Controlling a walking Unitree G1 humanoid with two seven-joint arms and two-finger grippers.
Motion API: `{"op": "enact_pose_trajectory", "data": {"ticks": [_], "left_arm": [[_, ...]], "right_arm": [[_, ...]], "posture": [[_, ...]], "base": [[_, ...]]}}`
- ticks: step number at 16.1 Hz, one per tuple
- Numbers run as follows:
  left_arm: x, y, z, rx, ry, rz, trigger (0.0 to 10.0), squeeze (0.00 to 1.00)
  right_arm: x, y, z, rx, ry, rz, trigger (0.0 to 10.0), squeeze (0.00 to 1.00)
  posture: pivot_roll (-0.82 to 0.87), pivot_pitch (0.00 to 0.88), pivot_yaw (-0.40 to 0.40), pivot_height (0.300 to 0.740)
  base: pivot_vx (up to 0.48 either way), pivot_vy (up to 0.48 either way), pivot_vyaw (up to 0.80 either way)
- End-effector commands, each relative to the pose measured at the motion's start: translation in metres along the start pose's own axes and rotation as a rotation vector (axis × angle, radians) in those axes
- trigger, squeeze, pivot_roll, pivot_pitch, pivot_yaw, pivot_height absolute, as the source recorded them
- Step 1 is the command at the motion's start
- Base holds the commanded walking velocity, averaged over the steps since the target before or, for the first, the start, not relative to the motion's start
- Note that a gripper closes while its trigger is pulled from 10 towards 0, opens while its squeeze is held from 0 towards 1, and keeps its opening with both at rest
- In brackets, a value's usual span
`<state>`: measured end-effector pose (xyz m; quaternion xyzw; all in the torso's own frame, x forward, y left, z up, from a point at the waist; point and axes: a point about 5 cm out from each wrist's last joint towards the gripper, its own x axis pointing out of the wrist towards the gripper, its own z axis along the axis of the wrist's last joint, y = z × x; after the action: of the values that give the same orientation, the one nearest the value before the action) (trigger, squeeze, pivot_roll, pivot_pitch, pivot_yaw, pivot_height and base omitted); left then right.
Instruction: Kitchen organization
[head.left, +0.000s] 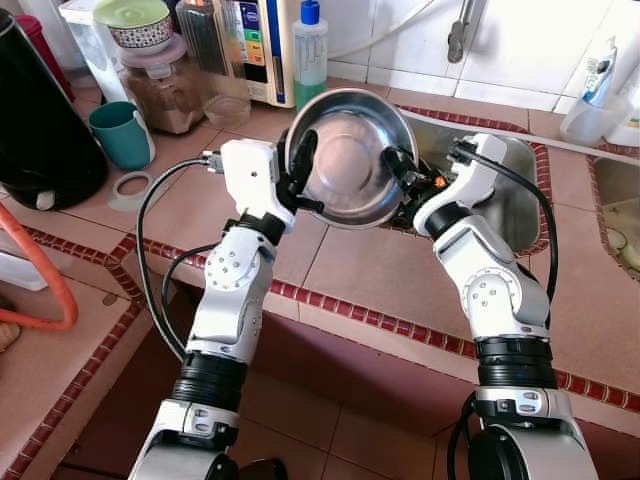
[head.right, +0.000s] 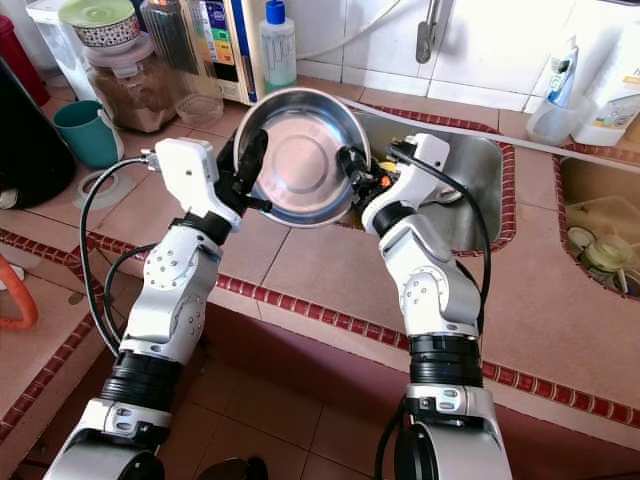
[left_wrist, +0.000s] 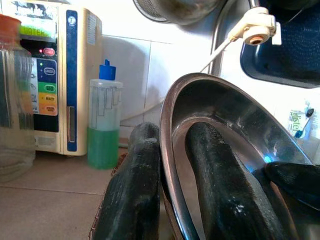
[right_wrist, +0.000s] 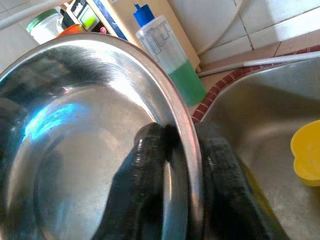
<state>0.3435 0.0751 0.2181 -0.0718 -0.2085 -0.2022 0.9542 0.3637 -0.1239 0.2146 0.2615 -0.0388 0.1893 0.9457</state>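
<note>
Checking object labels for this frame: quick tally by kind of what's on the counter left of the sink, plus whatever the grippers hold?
Steel bowl: 1, held up, its rim pinched by the left gripper and the right gripper
Teal mug: 1
Bottle of green liquid: 1
Jar with brown contents: 1
Patterned bowl with green lid: 1
Total: 5

Steel bowl (head.left: 348, 155): round, shiny, shallow, wide rim; held up off the tiled counter, tipped so its hollow faces the camera; left rim pinched by left gripper (head.left: 298, 172), one finger inside and one behind; right rim pinched likewise by right gripper (head.left: 403, 172); hangs above the counter edge beside the sink.
</note>
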Motion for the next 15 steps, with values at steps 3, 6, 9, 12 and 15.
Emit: {"op": "enact_pose_trajectory", "data": {"ticks": [3,6,9,12,15], "left_arm": [[0.001,-0.009,0.008,0.035,-0.028,-0.058,10.0,0.00],[0.001,-0.012,0.007,0.027,-0.021,-0.070,10.0,0.00],[0.000,-0.014,0.006,0.012,-0.012,-0.077,10.0,1.00],[-0.004,-0.018,0.003,-0.022,0.011,-0.107,10.0,1.00],[-0.006,-0.019,0.004,-0.018,0.012,-0.127,10.0,1.00]], "right_arm": [[0.002,-0.012,0.013,-0.021,-0.047,-0.081,0.0,0.00],[0.000,-0.014,0.012,-0.033,-0.050,-0.102,0.0,0.00],[0.000,-0.017,0.014,-0.046,-0.064,-0.130,0.0,0.00],[0.003,-0.023,0.028,-0.104,-0.130,-0.195,0.0,0.00],[0.005,-0.034,0.036,-0.158,-0.168,-0.289,0.0,0.00]], "posture": [[0.03,0.142,0.047,0.740],[0.03,0.144,0.048,0.740],[0.03,0.147,0.049,0.740],[0.04,0.144,0.050,0.740],[0.05,0.143,0.050,0.740]], "base": [[0.000,0.000,0.00],[0.000,0.000,0.00],[0.000,0.000,0.00],[0.000,0.000,0.00],[0.000,0.000,0.00]]}}
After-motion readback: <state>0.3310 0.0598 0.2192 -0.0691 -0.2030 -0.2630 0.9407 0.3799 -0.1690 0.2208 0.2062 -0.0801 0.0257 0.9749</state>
